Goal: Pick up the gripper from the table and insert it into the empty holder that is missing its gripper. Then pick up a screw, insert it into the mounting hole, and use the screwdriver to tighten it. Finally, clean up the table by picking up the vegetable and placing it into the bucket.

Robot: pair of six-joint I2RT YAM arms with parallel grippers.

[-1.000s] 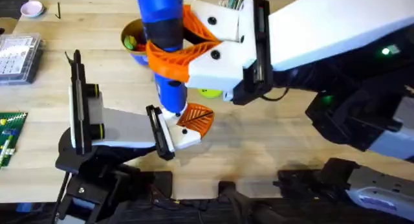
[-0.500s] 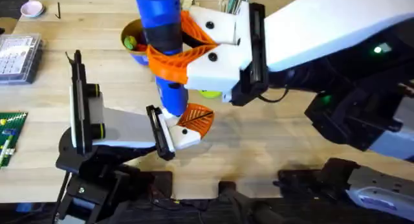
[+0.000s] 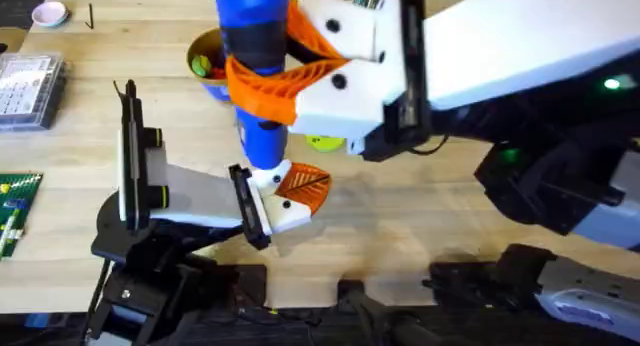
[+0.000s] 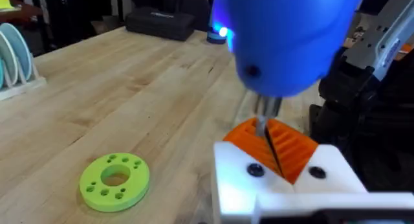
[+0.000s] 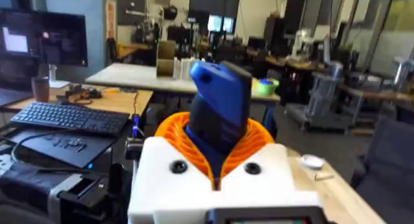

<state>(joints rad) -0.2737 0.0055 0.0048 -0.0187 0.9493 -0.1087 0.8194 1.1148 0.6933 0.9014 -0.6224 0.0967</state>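
The right gripper [image 3: 285, 81], white with orange ribbed pads, is clamped around the blue pen-shaped electric screwdriver [image 3: 255, 66], held upright. Its thin metal bit [image 4: 264, 123] points down onto the bright-orange ribbed plastic gripper wedge [image 3: 303, 183], which sits seated in the white angular plastic holder [image 3: 285, 211] directly under the bit. That holder and wedge are the left gripper's own fingers, fixed to the left arm; I cannot tell how its fingers stand.

Judgement: this is the tightening step. Whether the bit is actually in the screw head is hidden. Risks:
1. Bit slips off the screw if the driver tilts or sits off-centre, chewing the orange plastic.
2. Holder twists under torque if it is not held firmly.
3. Too much downward push shifts the left arm.

Around the tool: the lime-green round plastic disc [image 4: 115, 179] lies just beyond the bit, apart from it, not in the way. The round tan-yellow bucket [image 3: 205, 56] stands behind the screwdriver body, partly hidden. The right arm's bulk blocks reach to the bucket for cleanup.
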